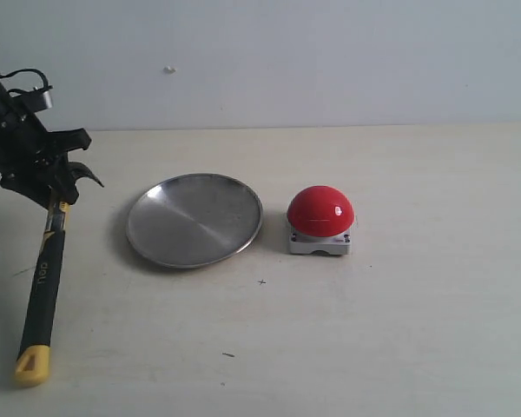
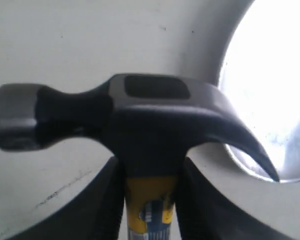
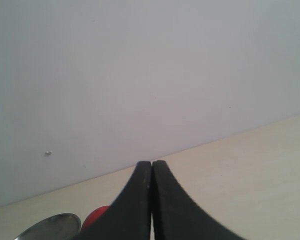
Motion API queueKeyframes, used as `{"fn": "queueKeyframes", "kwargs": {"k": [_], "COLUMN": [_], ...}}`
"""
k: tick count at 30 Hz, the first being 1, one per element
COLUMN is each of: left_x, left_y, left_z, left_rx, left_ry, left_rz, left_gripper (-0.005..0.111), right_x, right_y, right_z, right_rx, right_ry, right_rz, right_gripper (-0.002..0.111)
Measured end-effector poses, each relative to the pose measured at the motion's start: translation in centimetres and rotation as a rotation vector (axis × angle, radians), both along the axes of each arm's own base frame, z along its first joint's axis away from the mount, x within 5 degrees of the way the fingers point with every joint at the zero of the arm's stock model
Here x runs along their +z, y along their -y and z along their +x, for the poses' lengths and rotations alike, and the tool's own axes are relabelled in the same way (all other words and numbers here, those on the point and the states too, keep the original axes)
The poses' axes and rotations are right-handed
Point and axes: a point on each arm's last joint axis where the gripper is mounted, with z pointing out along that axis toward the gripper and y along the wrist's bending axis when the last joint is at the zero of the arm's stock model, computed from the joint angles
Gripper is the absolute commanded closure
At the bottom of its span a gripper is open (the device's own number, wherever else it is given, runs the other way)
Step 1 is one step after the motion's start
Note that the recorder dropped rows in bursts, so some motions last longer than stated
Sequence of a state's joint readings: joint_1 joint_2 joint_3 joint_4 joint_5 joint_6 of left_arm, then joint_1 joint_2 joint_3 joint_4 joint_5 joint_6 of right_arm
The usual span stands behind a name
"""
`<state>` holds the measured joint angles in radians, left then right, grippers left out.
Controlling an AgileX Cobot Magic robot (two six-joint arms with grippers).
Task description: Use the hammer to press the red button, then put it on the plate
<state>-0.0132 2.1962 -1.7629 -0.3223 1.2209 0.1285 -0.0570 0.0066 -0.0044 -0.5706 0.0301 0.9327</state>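
Note:
The hammer (image 1: 45, 287) hangs over the far left of the table, its yellow tip toward the front edge and its dark head at my left gripper (image 1: 56, 187). That gripper is shut on the hammer's handle just below the head. In the left wrist view the steel head (image 2: 140, 117) fills the middle, with a black finger (image 2: 102, 210) on each side of the yellow neck. The silver plate (image 1: 194, 219) rests right of the hammer. The red button (image 1: 320, 211) sits on its grey base right of the plate. My right gripper (image 3: 151, 164) is shut and empty, off the table, out of the exterior view.
A pale wall rises behind the light table (image 1: 417, 330). A small dark speck (image 1: 228, 354) lies near the front edge. In the right wrist view the plate's rim (image 3: 50, 225) and a sliver of the red button (image 3: 95, 216) show low down beside the fingers.

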Motion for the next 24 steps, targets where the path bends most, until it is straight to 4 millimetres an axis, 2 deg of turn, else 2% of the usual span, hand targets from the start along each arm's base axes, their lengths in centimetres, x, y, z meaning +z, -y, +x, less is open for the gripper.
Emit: {"fn": "queueKeyframes", "kwargs": {"k": [7,14,24], "left_x": [0.7,1.4,0.6], "left_y": [-0.4,-0.1,1.0], "left_z": [-1.4,-2.8,-4.0], "left_rx": [-0.035,-0.074,-0.135], "left_ry": [0.001,0.019,0.025], "left_rz": [-0.037,-0.149,-0.286], "left_gripper": [0.107,0.107,0.107], "right_x": [0.0,0.0,0.0], "right_y": [0.0,0.0,0.0], "right_z": [0.0,0.0,0.0], "right_rx": [0.000,0.000,0.000], "right_ry": [0.000,0.000,0.000], "right_rz": [0.000,0.000,0.000], "right_gripper": [0.108,0.108,0.108]}}
